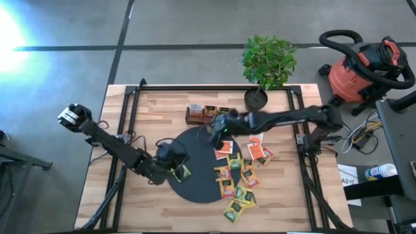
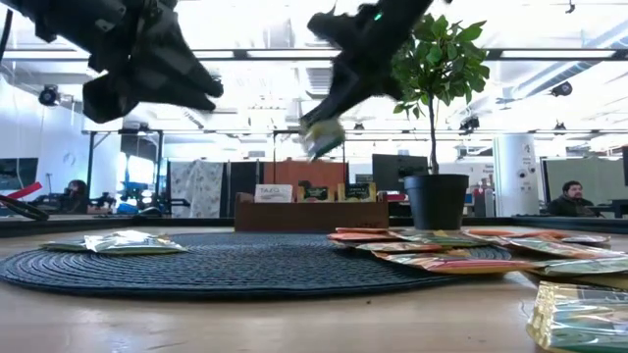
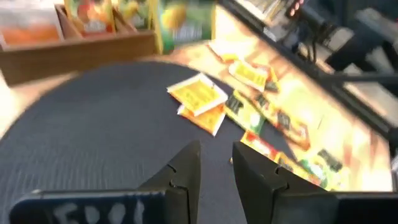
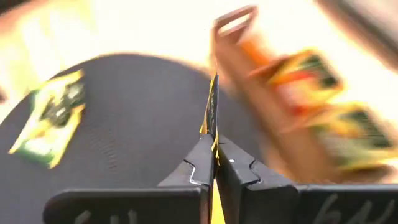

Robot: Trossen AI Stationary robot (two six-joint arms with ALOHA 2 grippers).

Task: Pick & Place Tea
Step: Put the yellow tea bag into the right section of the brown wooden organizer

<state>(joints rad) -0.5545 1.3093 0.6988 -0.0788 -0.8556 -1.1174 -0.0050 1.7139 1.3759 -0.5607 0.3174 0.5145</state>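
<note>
So the right claw (image 4: 214,163) is pinched shut on a single yellow-edged sachet (image 4: 212,112), gripping it by the top edge so it hangs down from the fingertips, up in the air above the far side of the mat (image 1: 195,169) and close to the wooden box (image 1: 207,114). That's a skinny hold on thin paper, so my worry is it twists or slides out on the way to a slot, or it hits a divider and folds instead of dropping in. The box already has sachets standing in it, so a crooked drop could knock those around too. The left claw (image 3: 214,165) hovers well up over the left part of the mat with its fingers a little apart and nothing in them, above a green sachet (image 1: 182,172) lying flat. Flat paper on a woven mat is tough to get under, so it could just shove it along or snag the weave. The rest of the tea (image 1: 242,179) is piled overlapping on the mat's right edge and the tabletop (image 1: 104,195), so grabbing two at once looks like a real risk later.
</note>
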